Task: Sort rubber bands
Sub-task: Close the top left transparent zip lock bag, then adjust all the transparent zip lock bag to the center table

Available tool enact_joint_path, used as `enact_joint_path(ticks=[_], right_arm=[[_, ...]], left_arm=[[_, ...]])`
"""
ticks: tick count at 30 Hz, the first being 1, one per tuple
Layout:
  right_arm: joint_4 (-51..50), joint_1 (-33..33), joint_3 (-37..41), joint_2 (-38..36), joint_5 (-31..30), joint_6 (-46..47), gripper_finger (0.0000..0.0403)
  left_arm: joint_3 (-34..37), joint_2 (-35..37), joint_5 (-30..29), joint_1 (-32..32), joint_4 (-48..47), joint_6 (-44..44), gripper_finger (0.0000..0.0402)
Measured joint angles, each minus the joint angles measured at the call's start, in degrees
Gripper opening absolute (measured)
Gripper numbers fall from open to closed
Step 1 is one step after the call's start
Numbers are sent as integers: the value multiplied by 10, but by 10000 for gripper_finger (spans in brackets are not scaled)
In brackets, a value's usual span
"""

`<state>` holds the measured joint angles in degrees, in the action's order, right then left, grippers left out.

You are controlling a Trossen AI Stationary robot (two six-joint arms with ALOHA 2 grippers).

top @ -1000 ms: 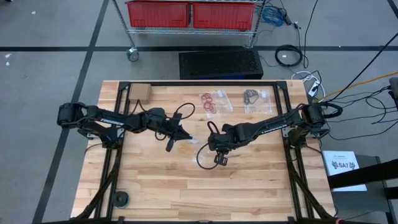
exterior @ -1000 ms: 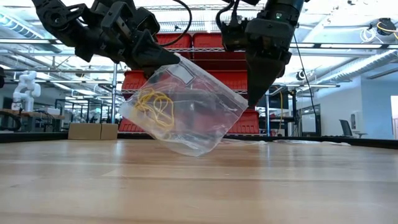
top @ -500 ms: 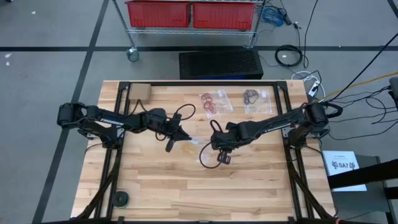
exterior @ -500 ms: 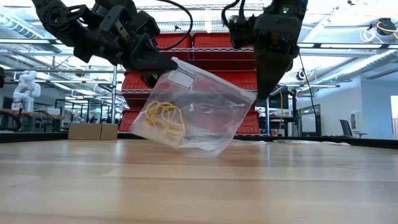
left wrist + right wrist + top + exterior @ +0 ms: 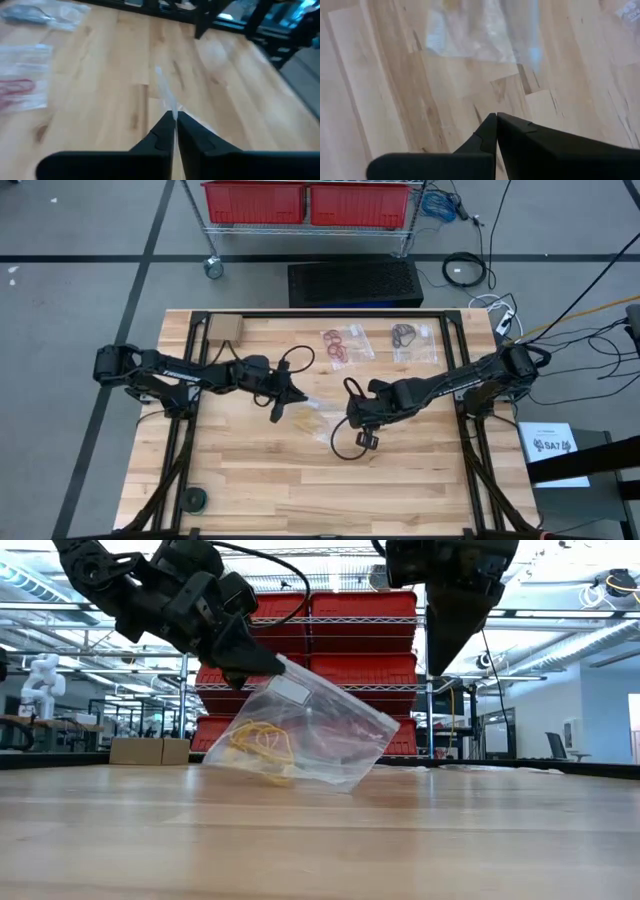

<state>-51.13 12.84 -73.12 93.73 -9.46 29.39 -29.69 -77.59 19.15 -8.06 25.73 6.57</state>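
A clear plastic bag (image 5: 310,730) with tan-yellow rubber bands (image 5: 262,745) inside hangs slanting from my left gripper (image 5: 268,668), which is shut on it near the table's middle (image 5: 296,396). The bag's lower end (image 5: 290,778) rests on the wood. My right gripper (image 5: 440,665) is shut and hangs above and to the right of the bag, touching nothing. Its wrist view shows the bag (image 5: 485,30) ahead of the shut fingertips (image 5: 496,116). My left gripper pinches the bag's upper edge (image 5: 167,100) at its upper left corner (image 5: 280,665) between the two fingers, slanting down from the table's left. The bag hangs below and to the right of the fingers, tilted, with its bottom on the table.
Two more clear bags lie flat at the far side: one with red-orange bands (image 5: 345,345), one with dark bands (image 5: 408,337). A small cardboard box (image 5: 225,328) sits at the far left corner and a black round object (image 5: 193,499) near the front left. The near half is bare wood.
My right gripper has come off the bag's right corner and moved up and toward the table's right. The freed corner has dropped, and the bag has sagged lower and flatter onto the table, still held at its left corner by my left gripper.
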Motion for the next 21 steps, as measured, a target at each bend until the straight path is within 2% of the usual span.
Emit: enact_joint_path(ticks=[6, 14, 21], right_arm=[[-1, 5, 0, 0, 0, 0, 0], [-2, 4, 0, 0, 0, 0, 0], [-16, 8, 0, 0, -26, -3, 0]], left_arm=[[0, -4, -30, 13, 4, -27, 56], [0, -4, -51, 26, 8, -26, 136], [0, 0, -55, 15, 6, -26, 155]])
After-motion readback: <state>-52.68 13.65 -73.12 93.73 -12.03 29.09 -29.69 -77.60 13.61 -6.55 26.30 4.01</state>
